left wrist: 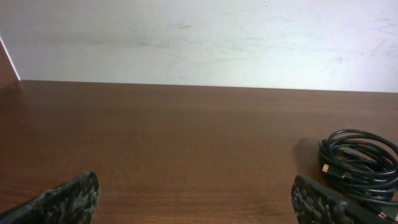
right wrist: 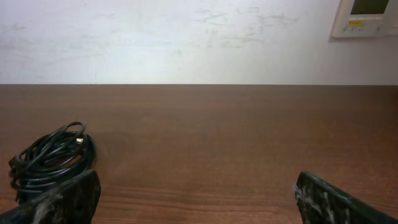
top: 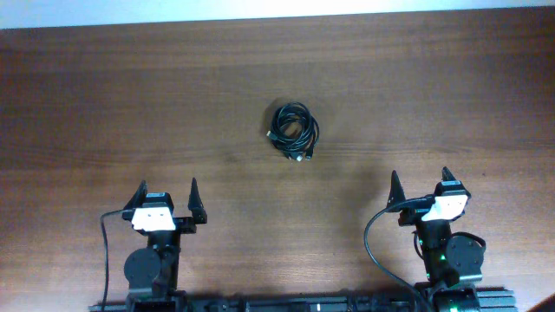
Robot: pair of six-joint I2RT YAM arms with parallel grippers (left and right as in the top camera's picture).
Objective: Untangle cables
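Cable: we see a tangled coil of thin black cable point(top: 293, 132) lying near the middle of the brown wooden worktop point(top: 104, 95), well ahead of both arms.
Left hand: the left hand point(top: 167, 183) sits by the worktop's near edge with its fingers spread wide and empty; the coil lies ahead to its right.
Right hand: the right hand point(top: 421, 172) is likewise agape and empty, with the coil ahead to its left.
Contact: both hands are well apart from the cable.

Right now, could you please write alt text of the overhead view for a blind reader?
A tangled coil of black cable lies near the middle of a brown wooden table. The left end effector and right end effector sit open at the bottom, touching nothing.
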